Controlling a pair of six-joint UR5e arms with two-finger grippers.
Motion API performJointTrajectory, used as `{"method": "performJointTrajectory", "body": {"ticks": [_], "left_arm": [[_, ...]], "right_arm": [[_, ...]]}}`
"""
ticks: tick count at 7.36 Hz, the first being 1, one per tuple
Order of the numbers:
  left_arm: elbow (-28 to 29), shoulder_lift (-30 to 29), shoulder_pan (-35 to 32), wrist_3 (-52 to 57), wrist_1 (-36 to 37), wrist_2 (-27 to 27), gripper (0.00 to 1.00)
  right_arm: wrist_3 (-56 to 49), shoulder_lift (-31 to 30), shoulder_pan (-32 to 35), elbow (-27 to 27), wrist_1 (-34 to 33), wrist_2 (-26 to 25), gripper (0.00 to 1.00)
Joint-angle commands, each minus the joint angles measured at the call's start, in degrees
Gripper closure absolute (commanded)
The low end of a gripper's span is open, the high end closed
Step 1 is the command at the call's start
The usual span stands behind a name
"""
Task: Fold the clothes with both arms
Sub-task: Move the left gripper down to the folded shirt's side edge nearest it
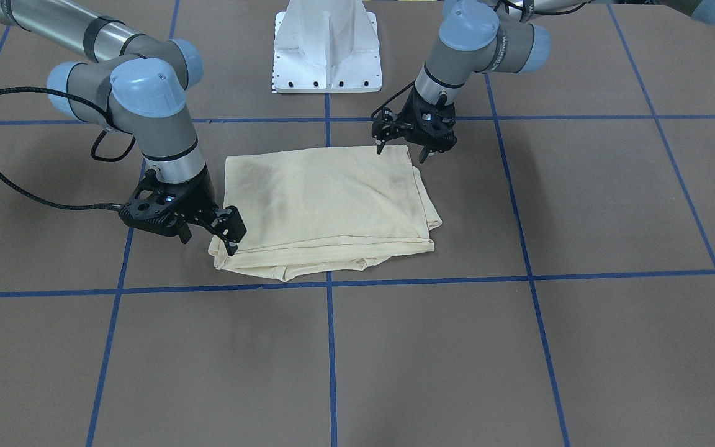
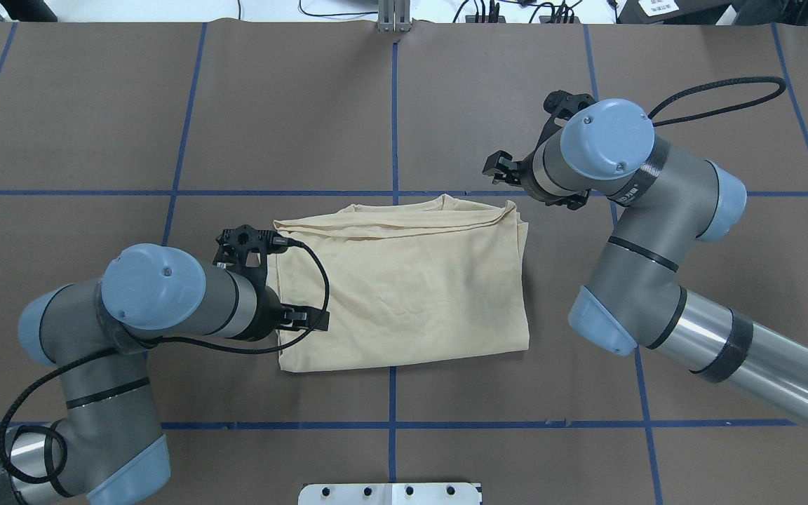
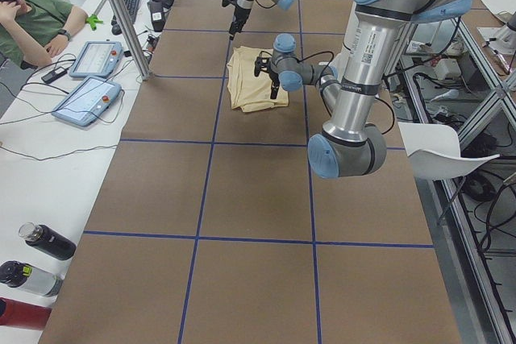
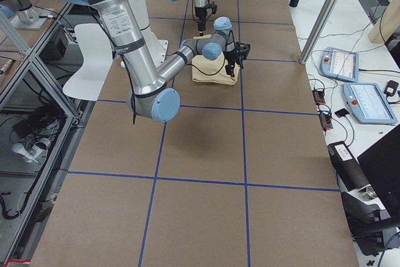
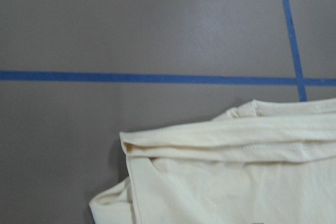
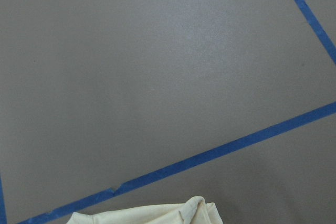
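**Folded T-shirt awaits a two-armed grasp.** A pale cream-yellow T-shirt (image 1: pixel 326 205), already folded into a rough rectangle, is seen lying flat near the middle of the brown table (image 1: pixel 581 360). It is somewhat closer to the robot-side edge than to the operators' edge and is laid across a blue tape line (image 1: pixel 330 347). Its print is not shown.

The left gripper (image 1: pixel 401 154) is held just above the T-shirt's corner nearest the robot's base, jaws spread wide with nothing between them. The right gripper (image 1: pixel 208 244) is held above the diagonally opposite corner, toward the operators' edge. Its jaws are likewise parted and no cloth is seen clamped, with the fingertips well above the table. Stacked layers are shown at a corner in the left wrist view, and a lower layer is seen bulging out along the operators' side.

The folding is judged to be far along. Trouble could be expected from the layering: should only the top ply be pinched, the stack would be peeled apart when lifted. With the grippers at opposite corners, uneven pulling could skew the rectangle or drag it across the table. A fingertip pressed into the surface could also bunch the hem.
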Motion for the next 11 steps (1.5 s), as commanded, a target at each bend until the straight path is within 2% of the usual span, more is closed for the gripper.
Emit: {"method": "performJointTrajectory", "body": {"ticks": [1, 2, 3, 4, 7, 9, 10, 11], "left_arm": [[0.5, 0.8, 2.3, 0.0, -0.1, 1.9, 0.18], [1.1, 0.8, 2.6, -0.1, -0.1, 2.0, 0.35], [1.8, 0.8, 2.6, 0.0, -0.1, 2.1, 0.45], [2.0, 0.8, 2.6, 0.0, -0.1, 2.1, 0.46], [2.3, 0.8, 2.6, 0.1, -0.1, 2.0, 0.65], [2.0, 0.8, 2.7, -0.1, 0.0, 2.1, 0.65], [1.6, 1.6, 2.7, -0.1, 0.0, 2.1, 0.74], [1.3, 2.4, 2.7, -0.1, 0.0, 2.2, 1.0]], "right_arm": [[0.0, 0.0, 0.0, 0.0, 0.0, -0.1, 0.0], [0.0, 0.0, -0.1, 0.0, 0.0, 0.0, 0.0], [0.0, -0.1, -0.1, -0.1, 0.0, 0.0, 0.0], [0.0, -0.1, -0.1, -0.1, 0.0, 0.0, 0.0], [0.0, -0.1, -0.1, -0.1, 0.0, 0.0, 0.0], [0.1, -0.1, -0.2, -0.1, 0.0, 0.0, 0.0], [0.0, -0.1, -0.2, -0.1, 0.0, 0.0, 0.0], [0.1, -0.1, -0.2, -0.2, 0.0, -0.1, 0.0]]}}
